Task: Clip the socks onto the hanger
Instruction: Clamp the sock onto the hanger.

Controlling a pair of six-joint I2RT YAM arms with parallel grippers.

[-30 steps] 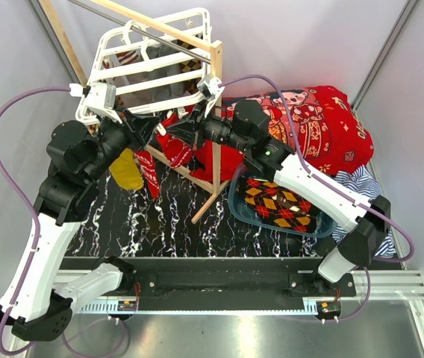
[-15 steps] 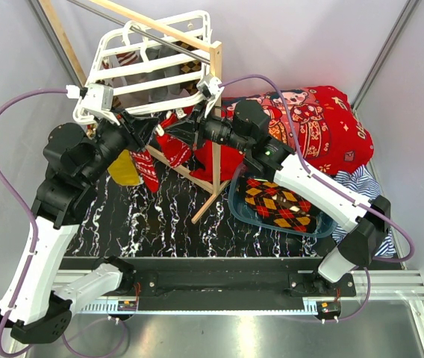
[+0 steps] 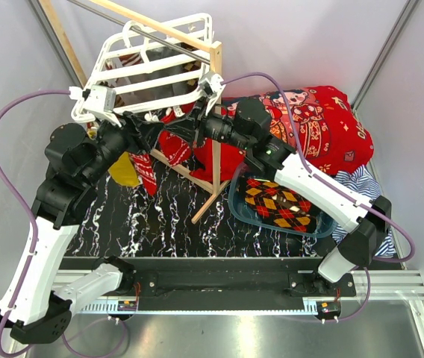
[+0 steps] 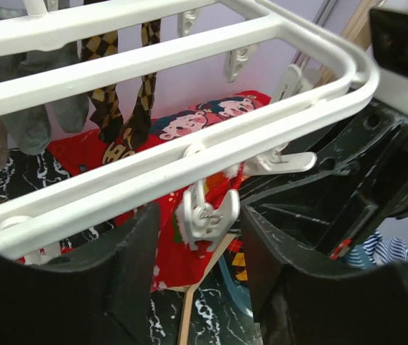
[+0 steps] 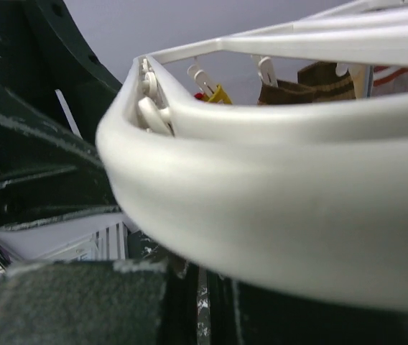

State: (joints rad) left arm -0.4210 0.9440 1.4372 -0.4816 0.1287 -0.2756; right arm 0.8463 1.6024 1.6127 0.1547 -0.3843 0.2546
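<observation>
**Astride a clip: left jaws spread, right jaws closed at the hanger's rim**

Seen from above, the hanger (image 4: 154,63) sits tilted at about eleven o'clock over the black marbled table (image 3: 145,224), up against the bare-wood rack (image 3: 216,112). Both arms reach to its near rim.

The left gripper (image 3: 143,128) meets that rim from seven o'clock. In its wrist view its fingers (image 4: 141,273) stand apart. A white clip (image 4: 207,219) dangles from the rim bar between them, with a gap on its left side only; its right edge is up against the right finger.

The right gripper (image 3: 184,127) comes in from five o'clock, and its jaws are pressed together. In its own wrist view the rim fills the picture, blurred, directly at twelve o'clock of the fingers. I cannot tell whether they pinch it.

A red sock (image 3: 146,168) with white marks and a mustard sock (image 3: 125,170) hang below the near rim, at six o'clock from the left gripper. A brown diamond sock (image 4: 107,100) hangs from a farther bar. An argyle sock (image 3: 279,201) lies in a blue basin (image 3: 236,203) at four o'clock on the table. The red cartoon blanket (image 3: 324,119) is heaped at two o'clock.
</observation>
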